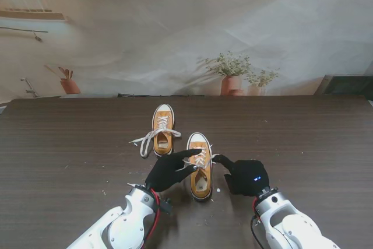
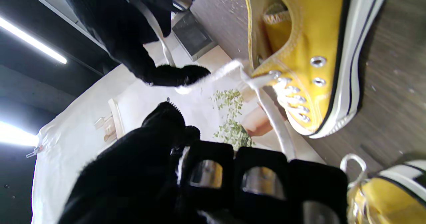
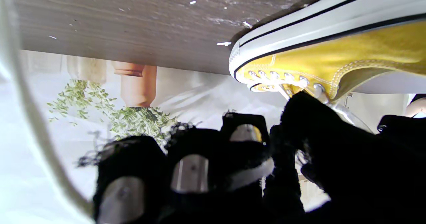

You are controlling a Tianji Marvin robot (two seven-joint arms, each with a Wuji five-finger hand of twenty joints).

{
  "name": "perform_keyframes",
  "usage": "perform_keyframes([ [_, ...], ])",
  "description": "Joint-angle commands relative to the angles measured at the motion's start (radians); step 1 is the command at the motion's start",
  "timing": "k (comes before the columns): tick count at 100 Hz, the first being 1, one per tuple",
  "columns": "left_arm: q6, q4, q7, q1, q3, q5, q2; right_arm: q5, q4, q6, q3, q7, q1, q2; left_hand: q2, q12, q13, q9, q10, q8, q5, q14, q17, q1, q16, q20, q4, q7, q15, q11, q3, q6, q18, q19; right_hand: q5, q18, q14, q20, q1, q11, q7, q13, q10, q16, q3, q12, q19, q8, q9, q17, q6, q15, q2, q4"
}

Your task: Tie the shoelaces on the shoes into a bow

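Black-gloved left hand (image 1: 168, 171) and right hand (image 1: 247, 176) each pinch a white lace (image 2: 226, 69) over the near yellow canvas sneaker (image 1: 200, 179); second sneaker (image 1: 162, 129) farther. Dark wood-grain table (image 1: 70, 144), crumb-speckled; pale printed backdrop (image 1: 175, 27) behind.

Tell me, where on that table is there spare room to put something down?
The dark table lies bare on the right, beyond the right hand, and on the left, beyond the farther shoe's trailing lace. The strip along the far edge is free too. It is crowded in the middle: both shoes, with the left hand at the nearer shoe.
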Motion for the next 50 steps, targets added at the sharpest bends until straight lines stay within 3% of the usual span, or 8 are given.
perform_keyframes([
  [1, 0.012, 0.002, -0.033, -0.015, 0.013, -0.008, -0.013, -0.008, 0.008, -0.005, -0.006, 0.004, 0.009, 0.003, -0.006, 0.017, 0.029, 0.049, 0.092, -0.031, -0.005, 0.066, 0.030, -0.025, 0.004, -0.013, 0.005, -0.021, 0.032, -0.016, 0.020, -0.049, -0.152, 0.251, -0.039, 0.024, 0.003, -0.008, 0.037, 0.000, 0.013, 0.020, 0.025, -0.011, 0.045, -0.005, 0.104, 0.016, -0.010, 0.011, -0.032, 0.005, -0.010, 0.015],
  [50, 0.141, 0.031, -0.048, -0.066, 0.089, -0.035, -0.027, -0.019, 0.030, 0.008, -0.047, -0.116, 0.033, -0.001, 0.006, 0.021, 0.030, 0.050, 0.097, -0.028, 0.022, 0.067, 0.030, -0.019, 0.005, -0.018, 0.005, -0.013, 0.031, -0.019, 0.018, -0.023, -0.154, 0.252, -0.018, 0.025, 0.000, -0.009, 0.034, -0.007, 0.018, 0.020, 0.027, -0.018, 0.052, -0.009, 0.095, 0.020, -0.008, 0.010, -0.041, 0.001, -0.009, 0.013],
])
